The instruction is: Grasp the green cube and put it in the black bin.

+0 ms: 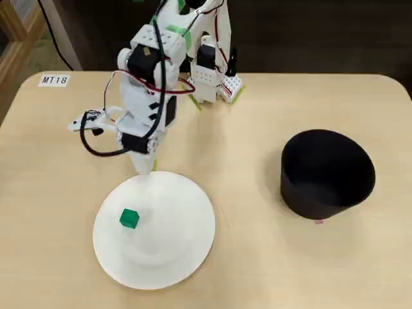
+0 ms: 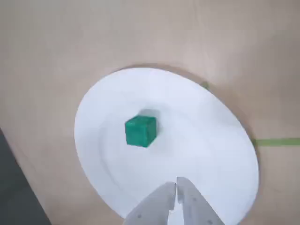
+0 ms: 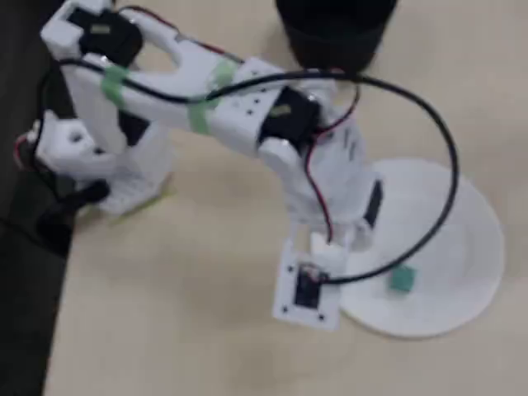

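item: pick-and-place scene, landmark the white plate (image 1: 174, 248), listed left to right as a fixed view shows it.

- label "mt18" (image 1: 53, 80): on the counter (image 1: 257, 129), well beyond the plate toward the far left corner.
- green cube (image 1: 129, 218): rests on the plate, left of the plate's centre in this view, flat on one face, free of any contact. the wrist view shows it (image 2: 140, 131) near the middle of the plate, ahead of the claw tips. in another fixed view it (image 3: 402, 279) sits on the plate just beside the arm's wrist.
- claw (image 1: 144, 166): hangs over the far rim of the plate, pointing down, apart from the cube. in the wrist view the claw (image 2: 177, 191) has its two fingers nearly together, only a thin slit between them, holding nothing.
- arm base (image 1: 212, 80): beyond the plate, at the far edge of the counter.
- green tape strip (image 2: 276, 141): on the counter, running out from under the plate's edge in the wrist view.
- black bin (image 1: 327, 172): right of the plate, well apart from it, upright, nothing visible inside.

status: cube not yet grasped, bin unfilled. judged remaining: open the claw, lower it around the cube, close, lift, carry right of the plate, release over the bin. effectively the whole task is left.
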You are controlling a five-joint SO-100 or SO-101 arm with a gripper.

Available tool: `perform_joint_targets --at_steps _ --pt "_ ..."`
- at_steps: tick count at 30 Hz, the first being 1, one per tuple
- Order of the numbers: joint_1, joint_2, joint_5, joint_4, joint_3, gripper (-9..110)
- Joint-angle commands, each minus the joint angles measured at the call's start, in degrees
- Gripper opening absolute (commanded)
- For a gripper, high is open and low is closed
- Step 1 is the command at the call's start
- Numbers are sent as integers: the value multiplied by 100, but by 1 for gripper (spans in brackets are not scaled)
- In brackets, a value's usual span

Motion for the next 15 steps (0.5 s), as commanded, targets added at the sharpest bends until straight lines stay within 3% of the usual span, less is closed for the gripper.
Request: perform_joint_targets --at_steps 1,10,15 --pt "18 -448 -44 88 -853 0" --pt "-123 -2681 -123 1819 -4175 0" --pt "-158 -4298 -264 3454 -7172 0"
